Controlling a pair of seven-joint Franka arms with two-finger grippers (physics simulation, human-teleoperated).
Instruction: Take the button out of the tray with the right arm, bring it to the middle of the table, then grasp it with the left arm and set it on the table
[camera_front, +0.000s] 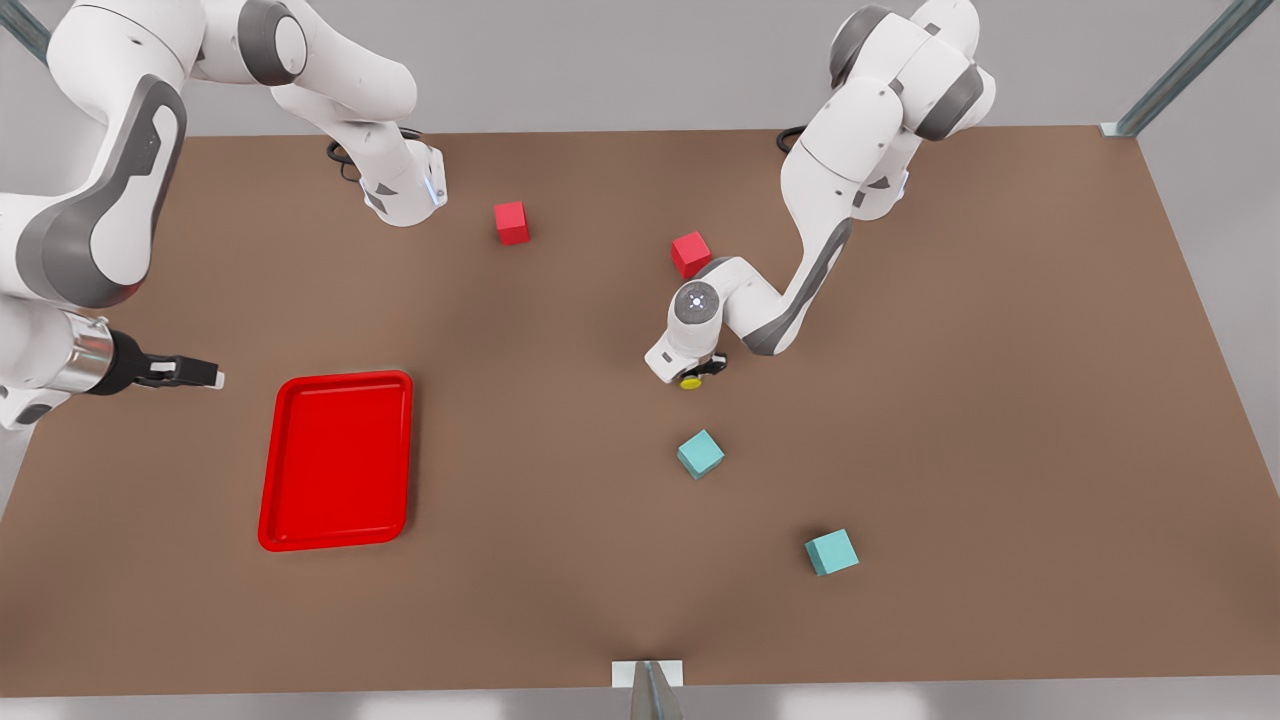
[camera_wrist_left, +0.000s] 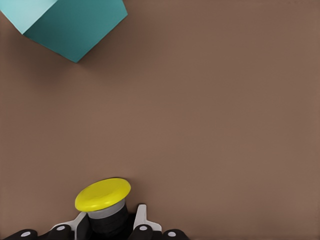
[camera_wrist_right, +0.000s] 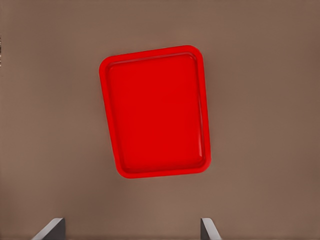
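- The left gripper (camera_front: 700, 374) is low over the middle of the table (camera_front: 1000, 400), its fingers (camera_wrist_left: 141, 218) clamped on the button (camera_wrist_left: 103, 200); the yellow cap faces the near edge
- A teal cube (camera_front: 700, 454) sits just beside the button, toward the near edge
- The right gripper (camera_front: 205, 374) waits above the table's edge at the front view's left, jaws apart, next to the tray (camera_front: 336, 535); the tray lies flat near that edge
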